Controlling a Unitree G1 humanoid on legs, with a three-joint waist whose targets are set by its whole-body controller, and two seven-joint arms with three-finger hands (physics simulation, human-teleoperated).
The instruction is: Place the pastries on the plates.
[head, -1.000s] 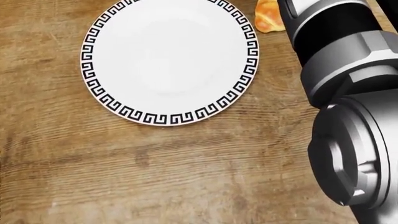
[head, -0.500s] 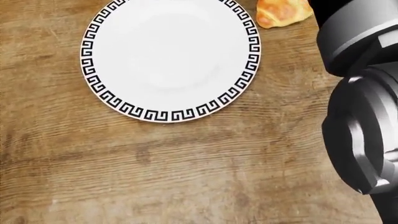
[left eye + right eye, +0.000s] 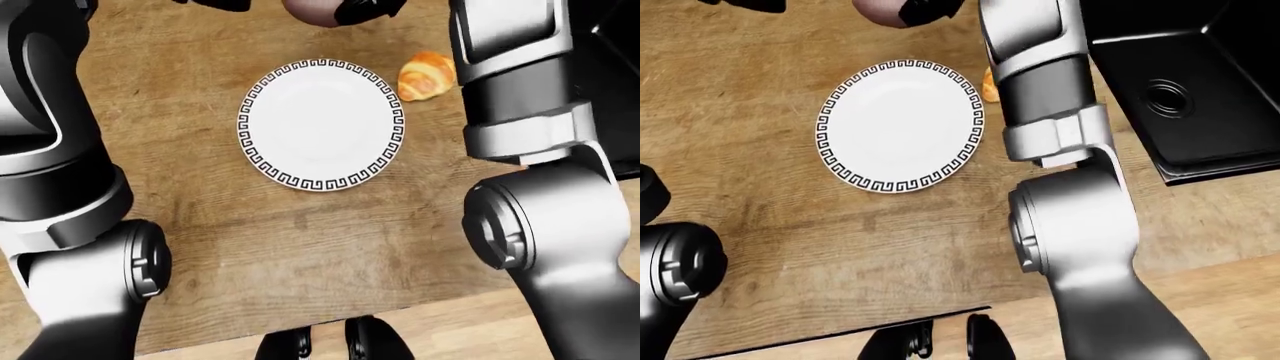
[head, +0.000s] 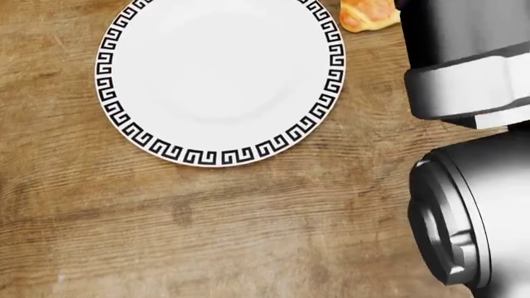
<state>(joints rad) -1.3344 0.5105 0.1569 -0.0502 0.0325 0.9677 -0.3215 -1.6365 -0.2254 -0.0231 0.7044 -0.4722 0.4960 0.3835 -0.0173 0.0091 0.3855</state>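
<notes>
One croissant (image 3: pixel 426 75) lies on the table (image 3: pixel 300 247) just beside the bare plate (image 3: pixel 321 124), half hidden in two views. Both hands are cut off; their fingers cannot be told.

Wood, china and shiny robot shell

Table (image 4: pixel 207 236) is matt grainy wood; plate (image 3: pixel 320 124) looks smooth glazed ceramic; croissant (image 3: pixel 427 75) has a flaky golden crust; arms (image 3: pixel 1080 225) look like glossy metal; sink (image 3: pixel 1180 97) is matt black.

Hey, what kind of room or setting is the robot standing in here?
Most likely a kitchen, rendered in a simulator. A wooden countertop holds a white plate with a black Greek-key border and a golden croissant, and a black sink with a round drain is set in at the right-eye view's right.
</notes>
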